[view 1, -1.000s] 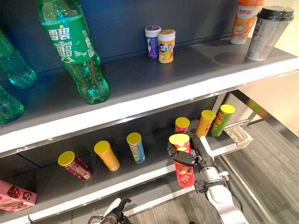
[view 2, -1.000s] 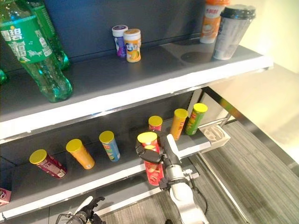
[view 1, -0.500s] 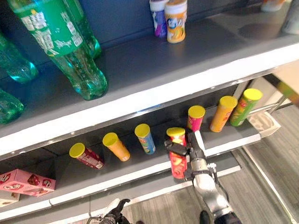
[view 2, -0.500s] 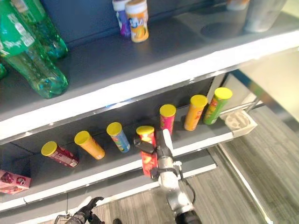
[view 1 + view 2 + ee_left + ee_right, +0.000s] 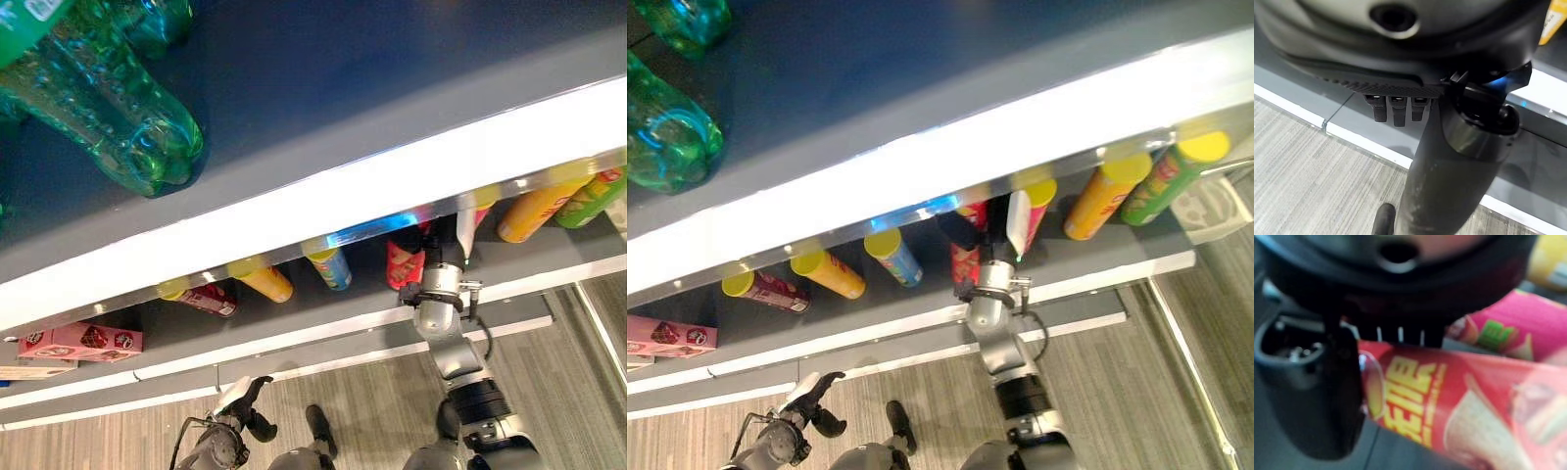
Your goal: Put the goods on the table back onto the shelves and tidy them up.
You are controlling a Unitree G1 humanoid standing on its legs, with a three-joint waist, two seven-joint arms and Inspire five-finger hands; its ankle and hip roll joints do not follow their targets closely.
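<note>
My left hand (image 5: pixel 240 403) hangs low over the floor (image 5: pixel 127 431), well short of the shelves, its fingers spread and empty. My right hand (image 5: pixel 991 227) reaches up onto the lower shelf (image 5: pixel 1097 269) and wraps the red can (image 5: pixel 965 262), thumb on one side and fingers on the other; the can stands nearly upright at the shelf's front part, tucked under the lip of the upper shelf (image 5: pixel 323 147). Just beside it to the right stands a pink can (image 5: pixel 1036 201), then an orange can (image 5: pixel 1104 196) and a green can (image 5: pixel 1171 176) further right. To the left stand a blue can (image 5: pixel 893 257), a yellow can (image 5: pixel 828 273) and a dark red can (image 5: pixel 764 290), with a pink box (image 5: pixel 80 341) at the far left. Farthest up, green bottles (image 5: pixel 93 108) stand on the upper shelf.
</note>
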